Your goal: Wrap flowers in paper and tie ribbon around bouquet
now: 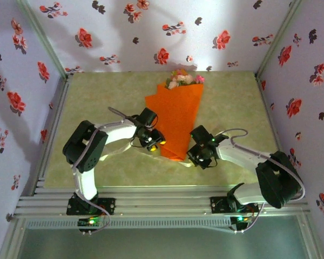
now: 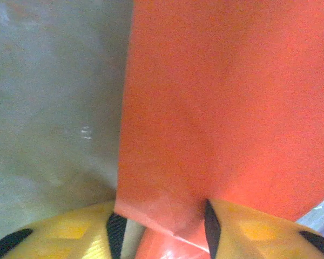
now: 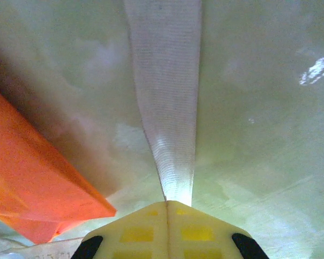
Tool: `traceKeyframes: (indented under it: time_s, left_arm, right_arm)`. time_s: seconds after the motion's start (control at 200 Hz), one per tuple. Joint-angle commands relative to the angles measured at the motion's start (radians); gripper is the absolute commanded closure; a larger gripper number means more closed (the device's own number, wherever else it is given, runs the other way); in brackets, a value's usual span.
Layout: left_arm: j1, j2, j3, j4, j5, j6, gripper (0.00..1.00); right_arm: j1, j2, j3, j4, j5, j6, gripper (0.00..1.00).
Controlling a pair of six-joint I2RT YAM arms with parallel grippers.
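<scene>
Bouquet [image 1: 178,116] lay flat on the greenish table [image 1: 232,108], a long orange cone with its wide end toward the back wall and its narrow end toward the arms. Flowers [image 1: 182,79], pink and cream, poked out of the wide end, close to the wall.

The left gripper [image 1: 154,141] sat at the cone's left edge, near the narrow end. In the left wrist view its jaws stood partway apart, and the orange paper [image 2: 221,108] filled the gap between the two yellow fingers [image 2: 70,237]. The paper's left edge met the inner pad of one finger and the other finger overlapped the sheet. Whether they were pinching it or only bracketing it, I could not tell.

The right gripper [image 1: 201,156] was just to the right of the cone's tip. In the right wrist view its jaws were pressed together on the ribbon [image 3: 167,108], a pale woven strip. The strip ran from the fingertips straight away across the table, widening as it went. The cone's orange paper [image 3: 32,178] lay beside it on the left, apart from the strip
</scene>
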Motion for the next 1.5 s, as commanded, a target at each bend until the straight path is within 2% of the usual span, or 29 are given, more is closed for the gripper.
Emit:
traceKeyframes:
  time_s: [0.0,0.335,0.41,0.485,0.595,0.765,0.865,1.02,1.31,1.495]
  left_arm:
    - [-0.04,0.037,-0.061,0.186,0.021,-0.055,0.59]
    - [-0.06,0.018,-0.087,0.311,0.023,-0.111,0.62]
    - [-0.063,0.007,-0.085,0.269,0.023,-0.114,0.61]
    - [-0.063,-0.001,-0.073,0.2,0.025,-0.115,0.55]
    - [-0.074,-0.021,-0.083,0.188,0.024,-0.115,0.56]
    - [-0.08,0.0,-0.086,0.198,0.024,-0.107,0.63]
    - [-0.079,0.021,-0.082,0.25,0.026,-0.116,0.75]
    - [-0.075,0.015,-0.04,0.256,0.008,-0.116,1.0]
    - [-0.034,-0.107,-0.018,0.217,-0.012,-0.126,1.0]
    - [-0.023,-0.163,0.0,0.21,0.021,-0.159,1.0]
  right_arm:
    - [0.008,-0.023,-0.013,-0.017,0.001,0.005,1.0]
    - [0.006,-0.072,-0.055,-0.019,0.001,0.013,1.0]
    - [0.007,-0.07,-0.052,-0.018,0.003,0.01,1.0]
    - [0.007,-0.068,-0.049,-0.02,0.004,0.006,1.0]
    - [0.006,-0.069,-0.049,-0.019,0.008,0.003,1.0]
    - [0.006,-0.063,-0.056,0.0,0.007,0.005,1.0]
    - [0.007,-0.06,-0.054,0.0,0.003,0.002,1.0]
    - [0.007,-0.073,-0.052,-0.023,0.007,-0.006,1.0]
    - [-0.007,-0.115,-0.066,-0.067,0.032,-0.037,1.0]
    - [-0.112,-0.081,-0.034,-0.037,0.035,-0.122,1.0]
